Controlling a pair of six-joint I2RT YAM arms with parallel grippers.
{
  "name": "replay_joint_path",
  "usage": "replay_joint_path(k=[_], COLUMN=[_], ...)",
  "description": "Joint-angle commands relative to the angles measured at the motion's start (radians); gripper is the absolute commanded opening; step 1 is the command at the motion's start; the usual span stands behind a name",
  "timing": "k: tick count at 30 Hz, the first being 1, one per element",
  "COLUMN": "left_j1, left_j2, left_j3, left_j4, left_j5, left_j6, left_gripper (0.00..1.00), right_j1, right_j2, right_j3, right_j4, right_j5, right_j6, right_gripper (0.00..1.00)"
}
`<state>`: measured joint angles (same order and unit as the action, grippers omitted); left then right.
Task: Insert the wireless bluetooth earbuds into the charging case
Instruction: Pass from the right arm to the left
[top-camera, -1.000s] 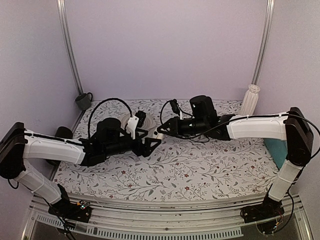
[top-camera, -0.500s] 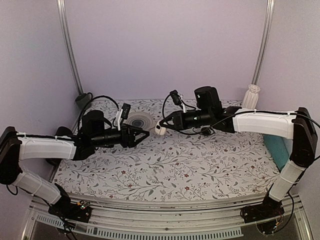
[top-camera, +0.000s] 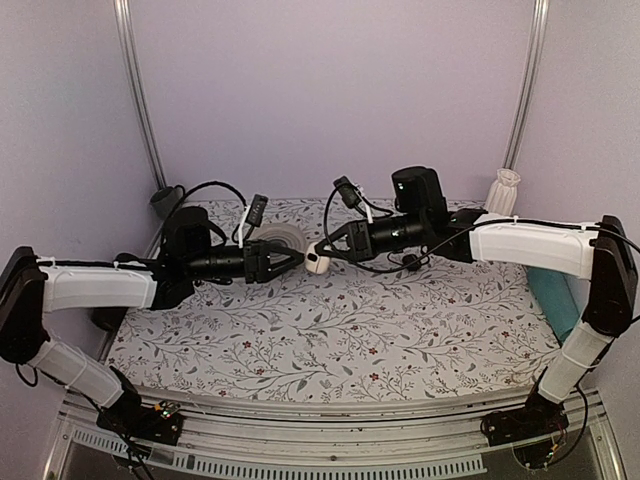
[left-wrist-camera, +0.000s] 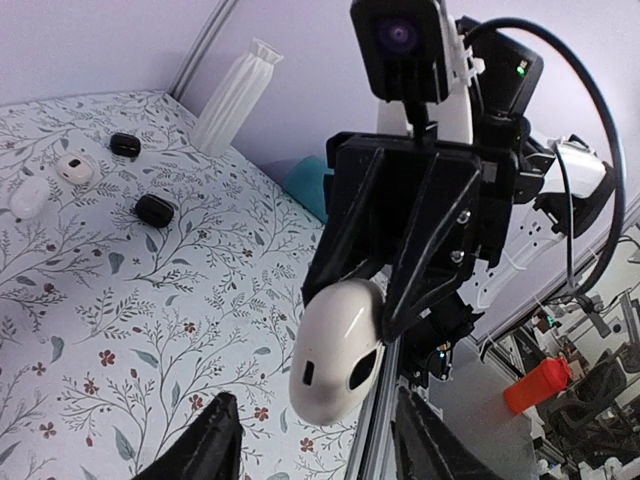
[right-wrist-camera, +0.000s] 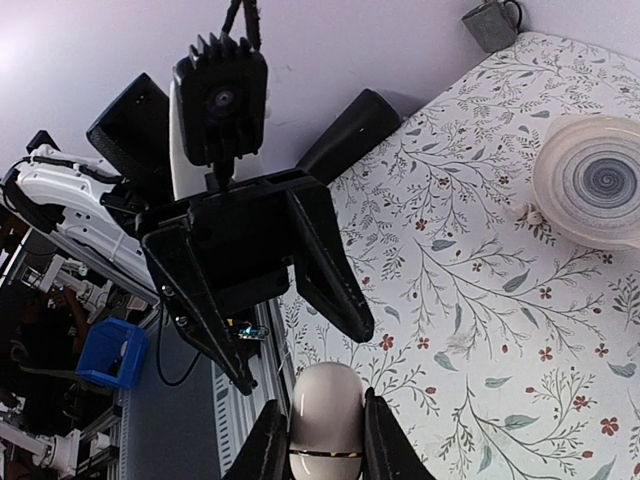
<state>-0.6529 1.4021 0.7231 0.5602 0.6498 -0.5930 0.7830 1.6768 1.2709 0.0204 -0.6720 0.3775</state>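
Note:
My right gripper (top-camera: 322, 258) is shut on the white charging case (top-camera: 317, 263) and holds it closed above the table's middle back. The case fills the right wrist view's bottom (right-wrist-camera: 326, 410), between the fingers. My left gripper (top-camera: 294, 259) is open, with its tips just left of the case and facing it. In the left wrist view the case (left-wrist-camera: 338, 350) hangs from the right gripper (left-wrist-camera: 352, 308), just ahead of my own open fingers (left-wrist-camera: 215, 445). Two small white earbuds (left-wrist-camera: 75, 168) (left-wrist-camera: 28, 197) lie on the cloth far off. I cannot make them out in the top view.
Two small black rounded pieces (left-wrist-camera: 125, 145) (left-wrist-camera: 155, 210) lie near the earbuds. A white ribbed vase (top-camera: 500, 198) and a teal object (top-camera: 555, 300) are at the right. A round white dish (top-camera: 280, 240) sits behind the left gripper, and a grey mug (top-camera: 167, 200) is back left.
My left gripper swung back and left, then reached right until its open tips came up to the case. My right gripper shifted slightly with the case still in it.

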Motion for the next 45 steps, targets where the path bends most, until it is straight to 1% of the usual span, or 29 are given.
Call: replay_joint_path(k=[1,10,14,16,27,32,36,39,42,44,45], left_j1=[0.012,0.010,0.011,0.011,0.010,0.010,0.010,0.009,0.007,0.006,0.006], left_j2=[0.016,0.056,0.064,0.062,0.055,0.048,0.047,0.052,0.059,0.060,0.059], left_j3=[0.034,0.065,0.067,0.067,0.059,0.060,0.054,0.056,0.056,0.054,0.049], left_j4=[0.020,0.040,0.056,0.065,0.113,0.128,0.145,0.149,0.155,0.166,0.175], left_j5=[0.066,0.168,0.188,0.199,0.224,0.235,0.246,0.254,0.258,0.259,0.256], left_j6=[-0.018,-0.054,-0.068,-0.074,-0.110,-0.123,-0.133,-0.137,-0.141,-0.145,-0.148], left_gripper=[0.51,0.42,0.34,0.33,0.31,0.33,0.32,0.25,0.12,0.02,0.00], right_j1=[-0.004,-0.003,-0.004,-0.004,-0.003,-0.002,-0.002,-0.001,-0.001,0.000,0.001], right_j2=[-0.031,0.006,0.021,0.026,0.050,0.057,0.059,0.062,0.066,0.065,0.064], right_j3=[0.042,0.071,0.089,0.097,0.114,0.120,0.127,0.131,0.137,0.138,0.136], right_j4=[0.034,0.030,0.029,0.023,0.008,0.000,-0.010,-0.014,-0.014,-0.013,-0.011], right_j5=[-0.101,-0.135,-0.143,-0.142,-0.184,-0.220,-0.224,-0.224,-0.218,-0.197,-0.187], right_j6=[-0.007,-0.010,-0.015,-0.016,-0.026,-0.035,-0.038,-0.039,-0.036,-0.030,-0.029], right_gripper=[0.04,0.04,0.04,0.04,0.04,0.04,0.04,0.04,0.06,0.14,0.20])
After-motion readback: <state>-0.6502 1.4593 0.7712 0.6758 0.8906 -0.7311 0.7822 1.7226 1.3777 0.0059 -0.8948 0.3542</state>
